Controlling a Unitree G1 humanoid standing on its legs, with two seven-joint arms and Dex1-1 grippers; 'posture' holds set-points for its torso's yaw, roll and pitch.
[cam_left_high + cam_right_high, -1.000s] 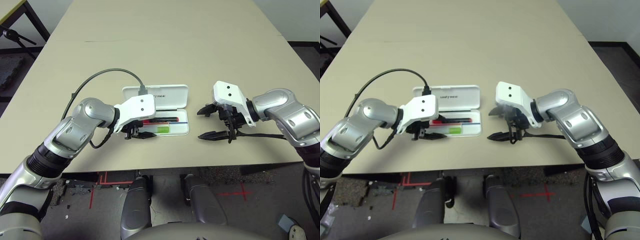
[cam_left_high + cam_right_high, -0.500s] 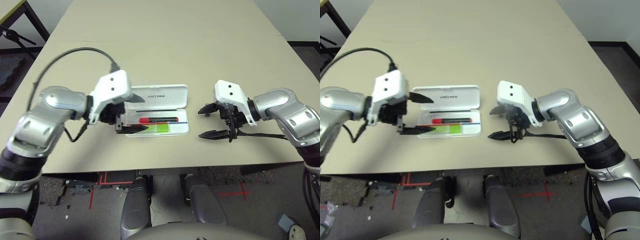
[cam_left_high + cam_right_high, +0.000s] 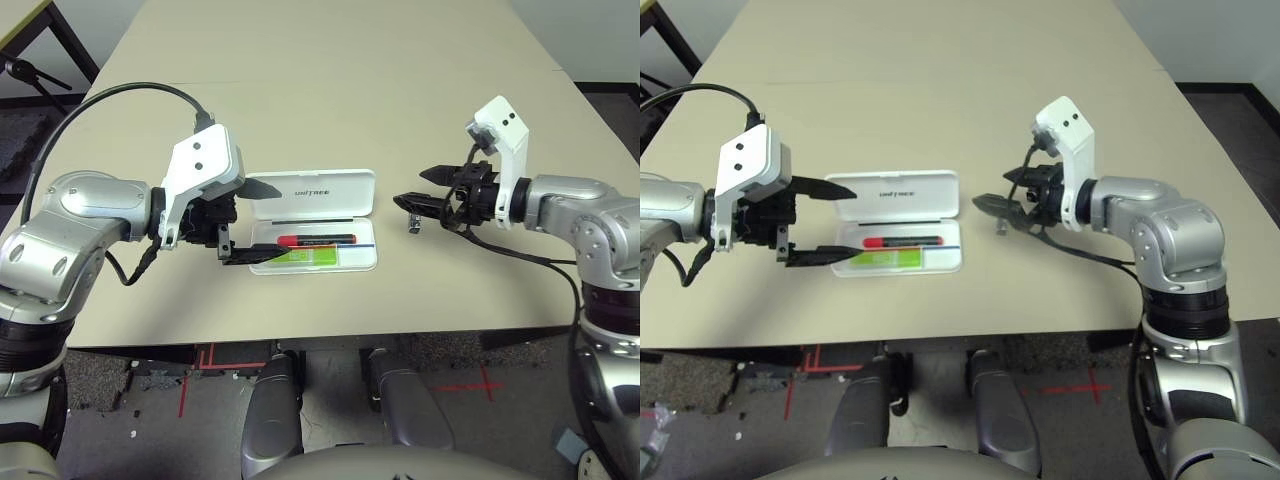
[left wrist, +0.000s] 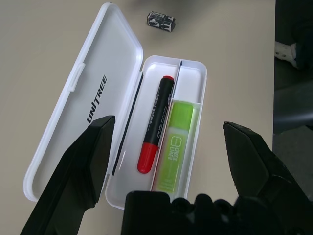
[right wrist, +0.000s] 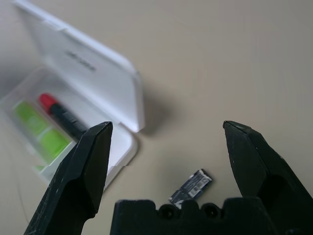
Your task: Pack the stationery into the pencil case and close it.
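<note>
My left claw (image 3: pixel 243 223) has lifted off the pencil case (image 3: pixel 318 232), spread and empty; my right claw (image 3: pixel 425 189), spread, has rolled above the metal piece (image 3: pixel 411 224).

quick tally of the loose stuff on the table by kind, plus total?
Pencil case: 1, open
Red marker: 1, in the case
Lime-green stick: 1, in the case beside the marker
Small silver-black metal piece: 1, on the table outside the case
Total: 4
</note>
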